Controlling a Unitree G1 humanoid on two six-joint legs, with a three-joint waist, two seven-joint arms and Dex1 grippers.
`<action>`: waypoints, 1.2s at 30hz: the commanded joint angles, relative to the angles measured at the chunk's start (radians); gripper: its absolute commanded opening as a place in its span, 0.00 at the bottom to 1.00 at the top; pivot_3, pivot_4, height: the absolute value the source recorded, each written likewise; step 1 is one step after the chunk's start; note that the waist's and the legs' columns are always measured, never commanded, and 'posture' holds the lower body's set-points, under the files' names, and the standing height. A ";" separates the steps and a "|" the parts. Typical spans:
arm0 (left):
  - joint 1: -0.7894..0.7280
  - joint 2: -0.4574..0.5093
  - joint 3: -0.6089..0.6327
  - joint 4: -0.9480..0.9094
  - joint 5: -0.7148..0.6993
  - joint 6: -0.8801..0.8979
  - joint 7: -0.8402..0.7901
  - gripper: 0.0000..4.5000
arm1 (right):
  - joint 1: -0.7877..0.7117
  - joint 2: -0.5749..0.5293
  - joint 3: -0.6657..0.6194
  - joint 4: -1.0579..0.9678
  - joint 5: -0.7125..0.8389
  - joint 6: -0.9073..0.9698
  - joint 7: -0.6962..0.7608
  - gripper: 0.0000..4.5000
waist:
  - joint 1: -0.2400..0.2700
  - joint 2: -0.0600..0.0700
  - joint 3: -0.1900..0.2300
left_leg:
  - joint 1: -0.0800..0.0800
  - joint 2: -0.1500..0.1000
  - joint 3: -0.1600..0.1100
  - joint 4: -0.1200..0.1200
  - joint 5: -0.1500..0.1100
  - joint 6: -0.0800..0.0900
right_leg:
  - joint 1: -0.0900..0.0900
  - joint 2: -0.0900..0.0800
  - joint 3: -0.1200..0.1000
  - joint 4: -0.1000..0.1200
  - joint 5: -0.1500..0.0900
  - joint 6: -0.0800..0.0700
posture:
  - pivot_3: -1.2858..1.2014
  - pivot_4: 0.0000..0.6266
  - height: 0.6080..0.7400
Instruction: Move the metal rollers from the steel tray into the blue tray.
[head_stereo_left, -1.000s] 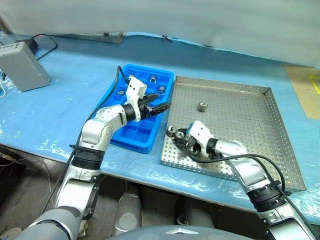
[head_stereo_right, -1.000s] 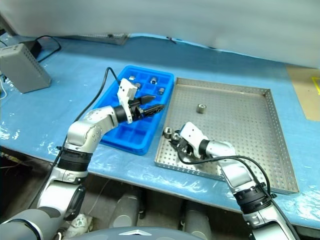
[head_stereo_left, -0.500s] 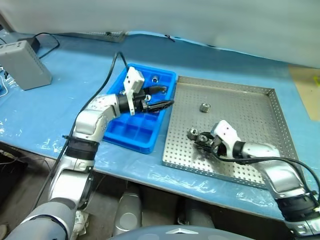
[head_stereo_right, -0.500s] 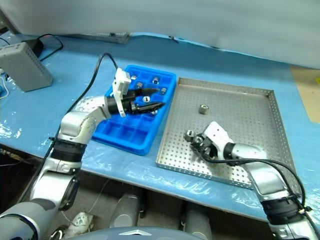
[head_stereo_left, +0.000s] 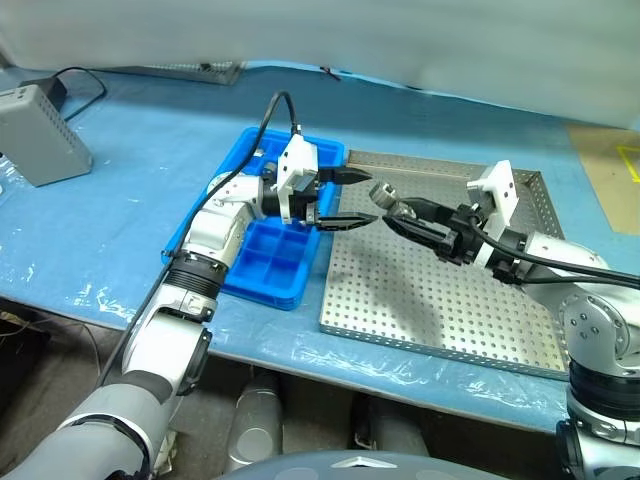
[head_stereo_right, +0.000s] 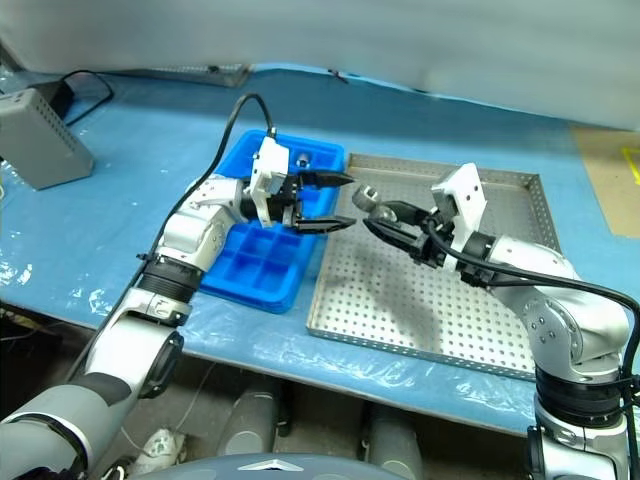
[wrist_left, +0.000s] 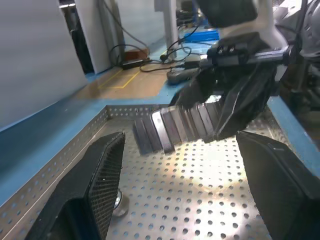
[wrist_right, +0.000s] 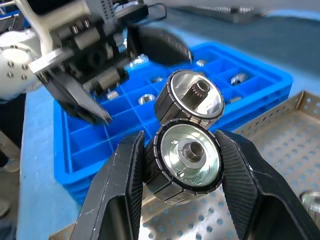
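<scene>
Near the centre of the head views, the right gripper (head_stereo_left: 400, 212) holds a pair of metal rollers (wrist_right: 187, 130) clamped between its fingers, raised above the steel tray (head_stereo_left: 520, 345) and pointing at the left gripper (head_stereo_left: 352, 197), whose jaws stand wide and empty beside the blue tray (head_stereo_left: 255, 280). This looks like a handover: the left jaws should close squarely on the free end (the two rollers look stuck together) before the right lets go. A second ago the right gripper was low at the steel tray's lower left by the rollers; it has since lifted, while the left swung from over the blue tray toward it. Another roller (wrist_left: 120, 202) remains on the perforated floor.
</scene>
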 joint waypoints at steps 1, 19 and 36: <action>-0.028 -0.016 0.017 0.023 0.005 -0.060 -0.013 0.84 | -0.016 -0.011 -0.023 -0.070 0.046 0.002 -0.030 0.40 | -0.003 0.000 0.000 | 0.000 0.000 0.000 0.000 0.000 0.000 | 0.000 0.000 0.000 0.000 0.000 0.000 | 0.51 0.24 1.00; -0.186 -0.056 0.021 0.375 0.174 -0.607 -0.056 0.84 | -0.035 -0.070 -0.022 -0.085 0.195 0.028 -0.078 0.40 | 0.003 0.000 0.000 | 0.000 -0.001 0.000 0.000 0.001 -0.001 | 0.000 0.000 0.000 0.000 0.000 0.001 | 0.51 0.24 1.00; -0.195 -0.083 0.037 0.415 0.163 -0.663 -0.093 0.84 | -0.007 -0.070 0.032 -0.064 0.147 -0.018 -0.091 0.40 | 0.001 0.000 0.000 | 0.000 -0.001 -0.001 0.001 0.001 -0.001 | 0.000 -0.001 0.000 0.001 0.000 0.001 | 0.51 0.24 1.00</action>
